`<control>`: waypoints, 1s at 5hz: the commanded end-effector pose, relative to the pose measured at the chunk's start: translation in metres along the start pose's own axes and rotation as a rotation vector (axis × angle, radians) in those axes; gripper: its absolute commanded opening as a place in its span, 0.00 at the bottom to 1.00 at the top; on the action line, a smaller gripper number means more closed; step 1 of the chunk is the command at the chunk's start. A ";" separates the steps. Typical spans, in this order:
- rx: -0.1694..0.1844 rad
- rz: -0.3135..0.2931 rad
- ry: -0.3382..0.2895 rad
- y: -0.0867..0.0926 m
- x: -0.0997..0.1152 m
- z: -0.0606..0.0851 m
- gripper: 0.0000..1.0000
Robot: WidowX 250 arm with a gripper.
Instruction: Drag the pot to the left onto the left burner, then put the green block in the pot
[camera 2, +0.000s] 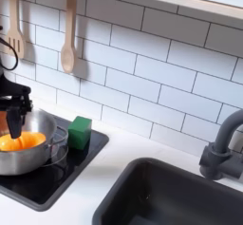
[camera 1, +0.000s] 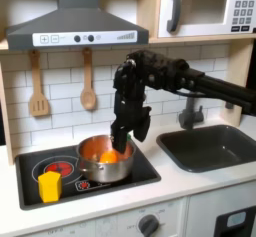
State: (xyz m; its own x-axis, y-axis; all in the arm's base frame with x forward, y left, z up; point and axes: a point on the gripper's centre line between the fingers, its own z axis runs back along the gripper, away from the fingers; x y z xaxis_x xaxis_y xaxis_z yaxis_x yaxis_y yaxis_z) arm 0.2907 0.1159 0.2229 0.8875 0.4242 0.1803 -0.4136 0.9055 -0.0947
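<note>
The shiny pot (camera 1: 103, 161) (camera 2: 40, 153) stands on the black cooktop (camera 1: 140, 166), to the right of the left burner (camera 1: 58, 168) with its red rings. An orange round piece (camera 1: 107, 157) (camera 2: 13, 142) lies inside the pot. My gripper (camera 1: 118, 144) (camera 2: 14, 126) points straight down at the pot's back rim, only one finger over the pot. The fingers stand fully open. The green block (camera 2: 80, 132) sits on the cooktop just right of the pot in the second exterior view.
A yellow cup-like piece (camera 1: 50, 186) stands at the cooktop's front left corner. The sink (camera 1: 215, 146) (camera 2: 180, 196) and faucet (camera 1: 190, 111) (camera 2: 220, 153) lie to the right. A wooden spatula (camera 1: 38, 86) and spoon (camera 1: 88, 81) hang on the tiled wall behind.
</note>
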 end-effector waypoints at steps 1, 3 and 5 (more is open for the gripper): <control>-0.016 0.024 0.003 0.002 0.017 -0.004 1.00; -0.015 0.030 0.021 0.001 0.028 -0.013 1.00; 0.009 0.043 0.043 0.004 0.035 -0.023 1.00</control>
State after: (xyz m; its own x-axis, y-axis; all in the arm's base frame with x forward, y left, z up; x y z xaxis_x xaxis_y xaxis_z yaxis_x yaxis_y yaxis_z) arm 0.3231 0.1364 0.2056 0.8723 0.4714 0.1299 -0.4620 0.8816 -0.0964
